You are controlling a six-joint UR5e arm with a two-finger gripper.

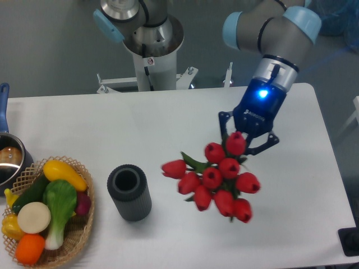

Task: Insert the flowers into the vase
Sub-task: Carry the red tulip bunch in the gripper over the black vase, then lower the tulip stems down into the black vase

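White tabletop (168,123) filled most of the view, with a grey floor and the arm's metal pedestal (150,53) seen behind its far edge. The gripper (245,140) was tilted over the right half of the table, a blue light lit on its wrist. Its fingers were closed in on the stem end of the flowers (216,180), though the contact itself was hidden behind the uppermost tulip heads. The bunch was held clear of the table, the red heads spread down and to the left of the gripper, with one head sticking out farthest left and a green leaf visible beside it. The vase (129,192) was found upright on the table, its dark opening facing up, to the left of the bunch and apart from it. Nothing was seen inside its mouth. A wicker basket (84,224) of coloured fruit and vegetables was placed near the front left corner, just beside the vase. A metal pot (10,159) with a blue handle (4,106) was cut off by the left edge.
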